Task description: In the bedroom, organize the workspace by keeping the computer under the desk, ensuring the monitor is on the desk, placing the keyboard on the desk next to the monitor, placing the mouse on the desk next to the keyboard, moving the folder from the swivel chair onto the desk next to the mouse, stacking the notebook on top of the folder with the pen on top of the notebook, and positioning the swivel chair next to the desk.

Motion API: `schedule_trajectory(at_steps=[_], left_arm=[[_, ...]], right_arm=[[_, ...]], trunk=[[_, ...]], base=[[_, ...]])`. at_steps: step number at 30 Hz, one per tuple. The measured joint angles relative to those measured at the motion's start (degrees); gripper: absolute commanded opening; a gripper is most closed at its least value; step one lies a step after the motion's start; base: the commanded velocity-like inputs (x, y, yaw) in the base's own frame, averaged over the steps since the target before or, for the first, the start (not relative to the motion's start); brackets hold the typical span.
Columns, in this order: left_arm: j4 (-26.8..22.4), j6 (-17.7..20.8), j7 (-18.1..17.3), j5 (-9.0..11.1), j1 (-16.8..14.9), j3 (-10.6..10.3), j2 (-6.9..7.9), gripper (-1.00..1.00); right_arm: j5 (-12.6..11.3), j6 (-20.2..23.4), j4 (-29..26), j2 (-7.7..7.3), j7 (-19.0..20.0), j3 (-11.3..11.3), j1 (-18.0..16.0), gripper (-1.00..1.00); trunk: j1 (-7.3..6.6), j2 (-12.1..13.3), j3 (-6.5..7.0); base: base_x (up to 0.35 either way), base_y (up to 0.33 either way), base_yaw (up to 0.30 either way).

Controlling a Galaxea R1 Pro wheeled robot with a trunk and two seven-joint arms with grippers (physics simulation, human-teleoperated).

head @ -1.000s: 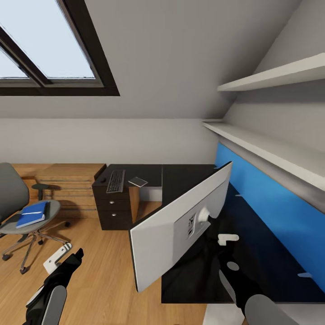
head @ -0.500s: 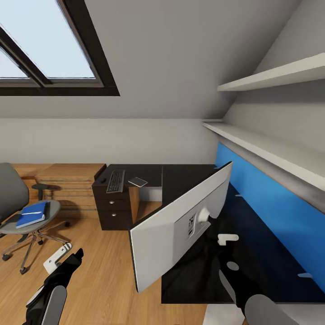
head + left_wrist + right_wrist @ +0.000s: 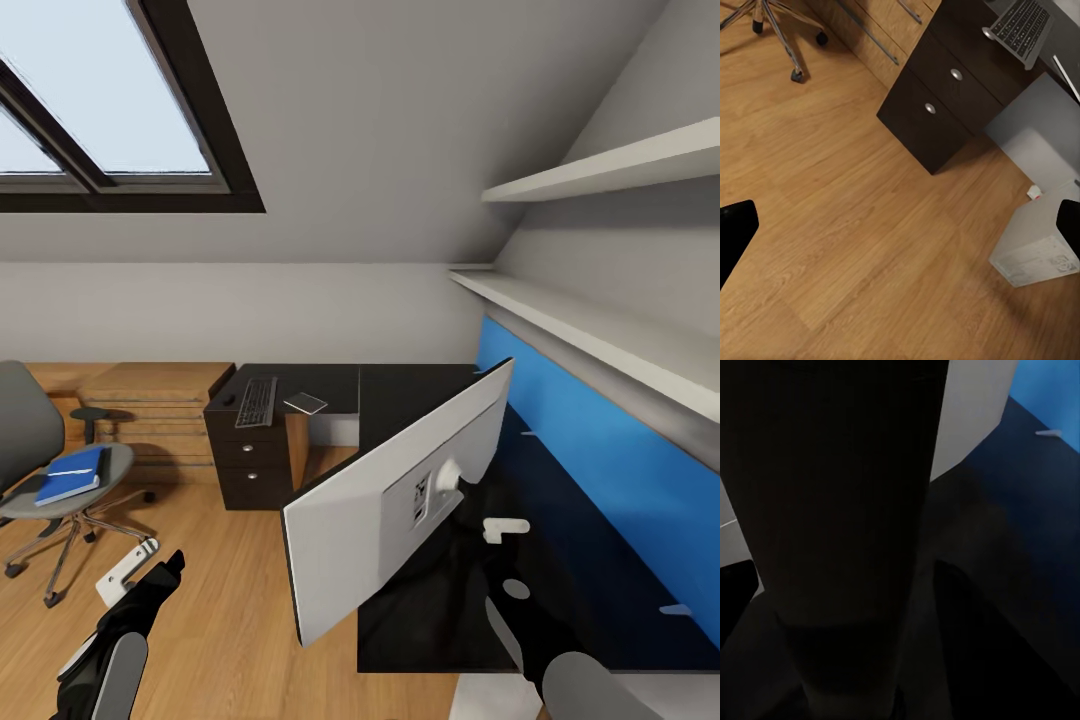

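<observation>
Presently we are setting the wide grey-backed monitor (image 3: pixel 395 505) on the glossy black desk (image 3: pixel 420 395); right jaws' state unclear, left gripper (image 3: pixel 900 225) spread; next, square it upright.

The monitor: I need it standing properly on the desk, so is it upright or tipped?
Tipped. In the head view the monitor leans, its grey back facing the camera, its lower corner overhanging the desk edge.

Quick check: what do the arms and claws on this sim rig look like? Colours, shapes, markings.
Left arm: grey rounded link, glossy black wrist section, white bracket beside it. Right arm: the same grey link and black wrist, with round grey spots. Left claw fingers are plain black and blunt. No cables or lettering are visible.
</observation>
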Motion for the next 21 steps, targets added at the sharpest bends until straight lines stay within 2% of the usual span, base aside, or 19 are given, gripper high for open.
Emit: schedule_trajectory(at_steps=[21], left_arm=[[0.0, 0.0, 0.0, 0.0, 0.0, 0.0, 0.07, 1.0]], right_arm=[[-0.24, 0.02, -0.08, -0.17, 0.19, 0.18, 0.03, -1.0]], trunk=[[0.0, 0.01, -0.01]], base=[[0.0, 0.0, 0.0]])
